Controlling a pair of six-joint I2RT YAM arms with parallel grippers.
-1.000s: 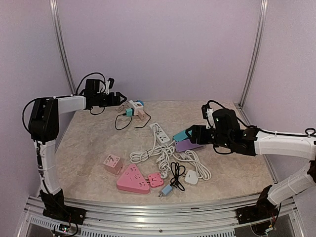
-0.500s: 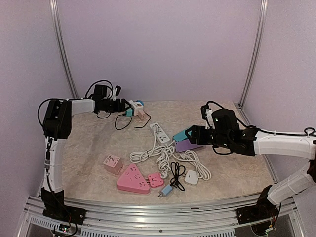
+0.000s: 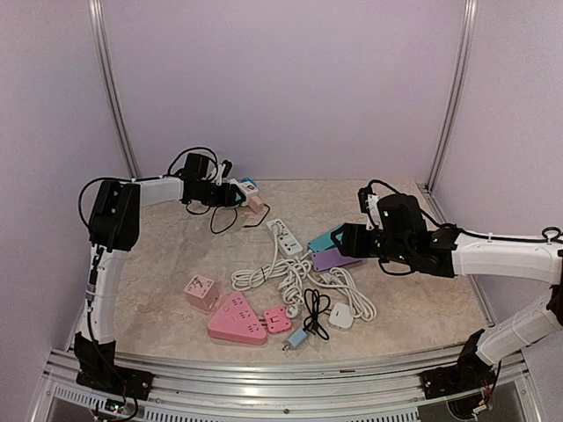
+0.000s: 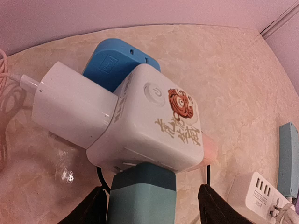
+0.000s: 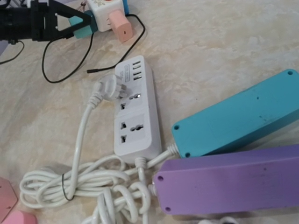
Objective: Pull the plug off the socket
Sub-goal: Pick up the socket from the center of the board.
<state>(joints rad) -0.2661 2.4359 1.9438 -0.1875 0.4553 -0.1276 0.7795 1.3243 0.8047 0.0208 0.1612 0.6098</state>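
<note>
Two left fingers [image 4: 91, 212] straddling teal plug [image 4: 140, 196], unclosed, cube socket [image 4: 159, 121] near table [image 3: 396, 198] edge, right fingers [image 3: 352, 239] unclear.

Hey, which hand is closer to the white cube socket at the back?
Left. The left hand sits right at the white cube socket, its fingers either side of the teal plug. The right hand is well away, by the purple power strip.

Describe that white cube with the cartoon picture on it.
The white cube socket looks like glossy plastic, with a round power button and an orange cartoon with gold lettering on top. It sits at the back of the marbled table, with a white adapter, blue plug, teal plug and pink plug in its sides. The left gripper, open, flanks the teal plug.
</note>
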